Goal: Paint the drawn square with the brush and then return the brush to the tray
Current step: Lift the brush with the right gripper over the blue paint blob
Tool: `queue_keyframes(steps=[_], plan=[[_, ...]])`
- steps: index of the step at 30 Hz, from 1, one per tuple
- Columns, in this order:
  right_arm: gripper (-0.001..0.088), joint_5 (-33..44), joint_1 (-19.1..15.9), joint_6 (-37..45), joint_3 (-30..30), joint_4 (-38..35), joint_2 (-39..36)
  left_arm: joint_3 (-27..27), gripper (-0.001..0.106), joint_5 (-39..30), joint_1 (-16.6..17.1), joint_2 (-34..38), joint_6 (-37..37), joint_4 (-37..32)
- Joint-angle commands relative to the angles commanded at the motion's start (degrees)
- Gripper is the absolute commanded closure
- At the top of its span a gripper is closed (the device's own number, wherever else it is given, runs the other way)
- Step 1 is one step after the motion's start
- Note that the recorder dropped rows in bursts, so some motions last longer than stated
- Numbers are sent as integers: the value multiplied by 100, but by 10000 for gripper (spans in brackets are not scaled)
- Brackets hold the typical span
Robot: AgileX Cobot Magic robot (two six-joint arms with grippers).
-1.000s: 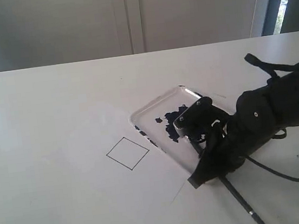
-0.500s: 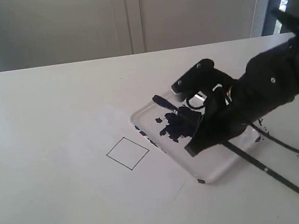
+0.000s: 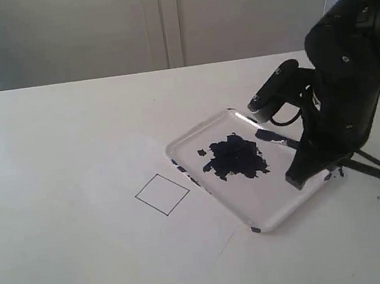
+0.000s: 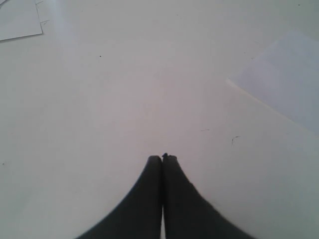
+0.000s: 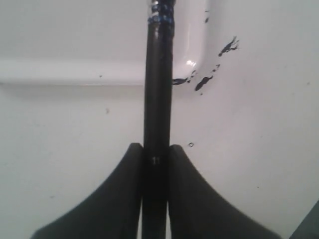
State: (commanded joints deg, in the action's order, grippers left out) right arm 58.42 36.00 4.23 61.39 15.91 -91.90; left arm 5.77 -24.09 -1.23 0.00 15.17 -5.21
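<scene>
R jaws pinch the brush point(image 5: 158, 74). I see its far end crossing the tray point(image 3: 196, 136) rim at a corner, w/ paint flecks point(image 5: 207, 82) on the surface point(image 3: 54, 165) beside it. Blot point(image 3: 237, 157) mid-tray. Square point(image 3: 162, 194) near tray's left side, outline only, unpainted. L jaws pressed together, empty, over bare surface.

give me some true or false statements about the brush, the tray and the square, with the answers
1. The drawn square is filled with paint. False: it is only an outline, white inside.
2. The right gripper is shut on the brush. True.
3. The tray has a dark paint blot in its middle. True.
4. The left gripper holds the tray. False: it is shut on nothing, over the white table.
</scene>
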Motion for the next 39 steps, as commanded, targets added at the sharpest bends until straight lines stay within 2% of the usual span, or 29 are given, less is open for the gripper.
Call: queue_keyframes(steps=[8, 14, 17, 23, 31, 34, 37, 39], plan=[[868, 159, 0, 365, 127, -629, -380, 0, 1053, 0, 0, 0, 0, 0], [868, 132, 0, 354, 550, -626, -563, 0, 1053, 0, 0, 0, 0, 0], [868, 91, 0, 317, 745, -515, -982, 0, 1053, 0, 0, 0, 0, 0], [868, -77, 0, -209, 883, 194, -1304, 0, 1053, 0, 0, 0, 0, 0], [868, 32, 0, 203, 883, -371, -1353, 0, 1053, 0, 0, 0, 0, 0], [868, -16, 0, 93, 883, -167, -1353, 0, 1053, 0, 0, 0, 0, 0], [868, -182, 0, -667, 883, 453, -1353, 0, 1053, 0, 0, 0, 0, 0], [868, -192, 0, -859, 883, 592, -1353, 0, 1053, 0, 0, 0, 0, 0]])
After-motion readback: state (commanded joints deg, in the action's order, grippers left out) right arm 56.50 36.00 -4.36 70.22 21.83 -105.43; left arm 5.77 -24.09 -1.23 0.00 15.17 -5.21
